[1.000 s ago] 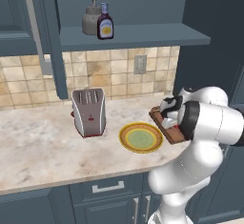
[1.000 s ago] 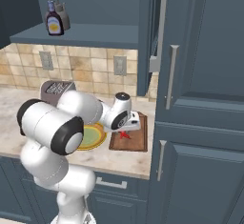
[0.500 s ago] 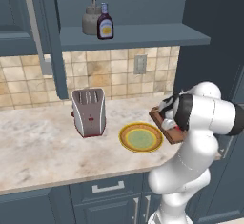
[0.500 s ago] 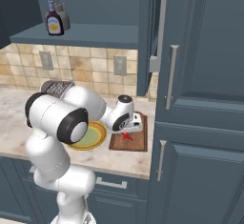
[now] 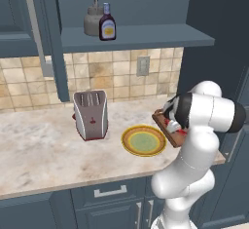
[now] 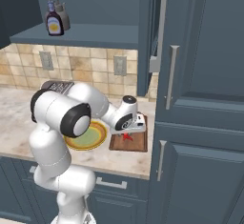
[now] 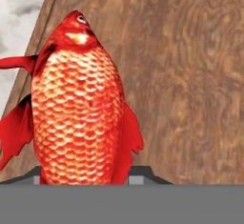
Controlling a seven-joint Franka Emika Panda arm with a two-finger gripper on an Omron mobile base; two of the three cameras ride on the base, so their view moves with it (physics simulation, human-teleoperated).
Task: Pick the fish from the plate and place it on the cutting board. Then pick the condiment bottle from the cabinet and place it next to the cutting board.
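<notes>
Your hand view gives you the fish [image 7: 78,108] close up, scales and eye plain, head pointing away over the brown board [image 7: 190,75], with the pincer clenched on it from both sides at the bottom edge. From the right base view you see the pincer [image 6: 127,133] low over the board [image 6: 136,144], a red scrap of fish [image 6: 127,136] under it; whether the fish touches the wood is hard to judge. The left base view shows the bare plate [image 5: 144,141] on the tabletop [image 5: 39,150], and the bottle [image 5: 107,23] up in the cabinet [image 5: 146,35].
</notes>
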